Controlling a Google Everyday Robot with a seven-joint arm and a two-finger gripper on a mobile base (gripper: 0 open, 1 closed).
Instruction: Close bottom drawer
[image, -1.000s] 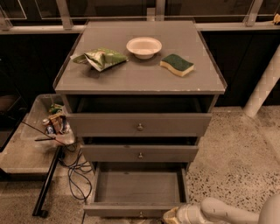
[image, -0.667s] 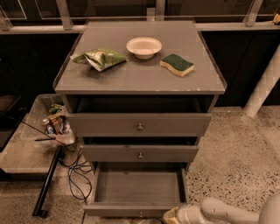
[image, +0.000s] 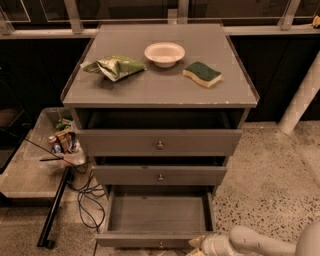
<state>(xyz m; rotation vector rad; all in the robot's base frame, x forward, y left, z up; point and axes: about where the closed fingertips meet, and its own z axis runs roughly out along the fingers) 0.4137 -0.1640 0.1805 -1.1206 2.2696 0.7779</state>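
Note:
The bottom drawer (image: 157, 214) of the grey cabinet is pulled far out, an empty shallow grey tray with a slim front panel (image: 145, 240) and a small round knob (image: 161, 244) at the frame's lower edge. My gripper (image: 197, 245) is at the bottom of the view, at the right end of that front panel, on a white arm (image: 250, 242) reaching in from the lower right. The top drawer (image: 159, 142) and middle drawer (image: 159, 175) above it are slightly out.
On the cabinet top lie a green chip bag (image: 116, 66), a white bowl (image: 164, 53) and a green-yellow sponge (image: 202, 73). Left of the cabinet are a clear bin of items (image: 59, 137), loose cables (image: 86, 196) and a black pole (image: 54, 210). A white pipe (image: 300, 97) stands at the right.

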